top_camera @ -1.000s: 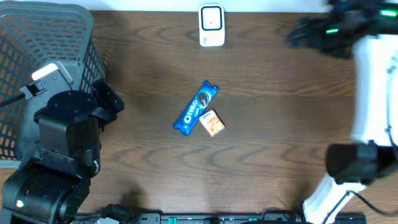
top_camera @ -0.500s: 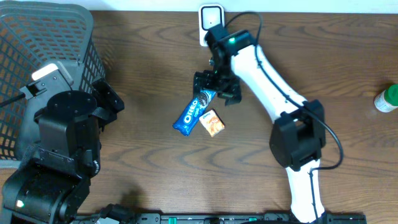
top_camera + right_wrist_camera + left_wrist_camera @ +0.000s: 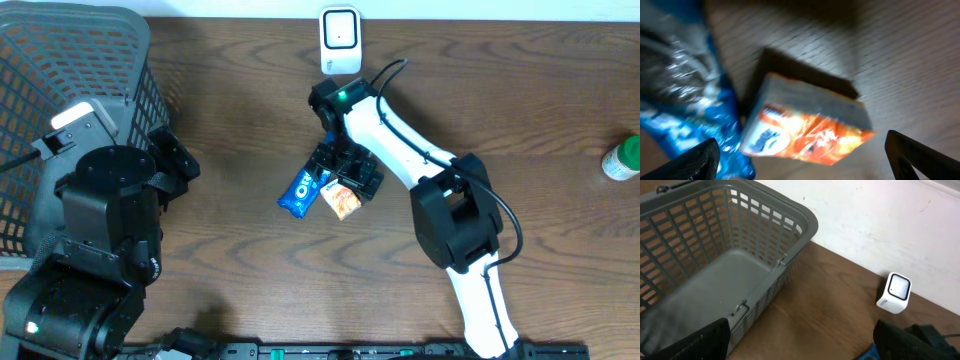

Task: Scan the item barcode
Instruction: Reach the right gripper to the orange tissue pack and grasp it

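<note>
A blue Oreo pack (image 3: 298, 190) lies mid-table with a small orange box (image 3: 343, 203) touching its right side. The white scanner (image 3: 340, 40) stands at the far edge. My right gripper (image 3: 345, 178) hovers low over both items, open. In the right wrist view its fingers (image 3: 695, 162) straddle the orange box (image 3: 810, 132), with the Oreo pack (image 3: 685, 100) at the left finger; nothing is gripped. My left gripper (image 3: 800, 345) is open and empty beside the basket, looking toward the scanner (image 3: 893, 293).
A grey plastic basket (image 3: 70, 90) fills the far left corner, and its rim (image 3: 790, 255) sits close to the left arm. A green-and-white bottle (image 3: 622, 158) stands at the right edge. The brown wooden table (image 3: 500, 120) meets a white wall behind the scanner.
The right arm swung in from the far right to the middle of the table, then moved from the Oreo pack's upper end down over the orange box. The left arm has not moved.
</note>
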Tool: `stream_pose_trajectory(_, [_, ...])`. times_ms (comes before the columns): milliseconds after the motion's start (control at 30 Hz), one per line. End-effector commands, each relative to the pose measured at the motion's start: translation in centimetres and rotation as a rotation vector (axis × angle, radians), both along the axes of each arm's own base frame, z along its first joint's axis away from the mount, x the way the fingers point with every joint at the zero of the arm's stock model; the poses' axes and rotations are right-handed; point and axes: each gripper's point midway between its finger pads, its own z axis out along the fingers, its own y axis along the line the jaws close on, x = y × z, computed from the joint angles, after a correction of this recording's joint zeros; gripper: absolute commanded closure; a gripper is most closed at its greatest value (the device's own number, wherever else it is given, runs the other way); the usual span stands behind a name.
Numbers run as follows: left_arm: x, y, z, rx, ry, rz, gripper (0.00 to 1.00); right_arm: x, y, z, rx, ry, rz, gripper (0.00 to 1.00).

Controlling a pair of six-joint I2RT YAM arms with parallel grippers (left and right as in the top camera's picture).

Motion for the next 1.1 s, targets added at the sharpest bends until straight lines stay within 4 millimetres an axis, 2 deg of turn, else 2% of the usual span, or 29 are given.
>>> stream_pose_trajectory(0, [-0.1,0.3,0.1,0.018,0.001,0.009,0.08,-0.8,-1.2,-1.2,-0.103,0.001,-0.078,0.01])
stream_pose_trajectory(233, [-0.1,0.3,0.1,0.018,0.001,0.009,0.09,-3.1,-2.2,-6.7,-0.137,0.02,-0.154,0.01])
stream_pose_trajectory(333, [-0.1,0.3,0.1,0.018,0.001,0.009,0.09,-3.6,-2.7,-8.3,-0.139,0.01,-0.163,0.04])
stream_pose_trajectory(367, [-0.1,0.3,0.1,0.018,0.001,0.009,0.09,-3.6,-3.0,-8.5,-0.15,0.004,-0.161,0.08])
stream_pose_trajectory(433, [-0.1,0.3,0.1,0.018,0.001,0.009,0.09,-3.3,-3.6,-8.6,-0.177,-0.015,-0.139,0.23])
stream_pose_trajectory(467, [-0.1,0.3,0.1,0.018,0.001,0.009,0.08,-3.1,-3.9,-8.6,-0.186,-0.029,-0.113,0.27])
stream_pose_trajectory(600, [-0.1,0.3,0.1,0.018,0.001,0.009,0.08,-2.7,-3.9,-7.8,-0.15,-0.042,0.016,0.29])
stream_pose_trajectory(667, [-0.1,0.3,0.1,0.018,0.001,0.009,0.09,-3.1,-3.8,-6.8,-0.104,-0.004,0.096,0.3])
stream_pose_trajectory(833, [-0.1,0.3,0.1,0.018,0.001,0.009,0.09,-4.6,-3.2,-3.6,0.136,0.112,0.338,0.36])
stream_pose_trajectory(967, [-0.1,0.3,0.1,0.018,0.001,0.009,0.09,-6.8,-3.4,-0.5,0.349,0.251,0.398,0.32])
stream_pose_trajectory(1067, [-0.1,0.3,0.1,0.018,0.001,0.009,0.09,-7.6,-4.0,1.2,0.467,0.316,0.387,0.32])
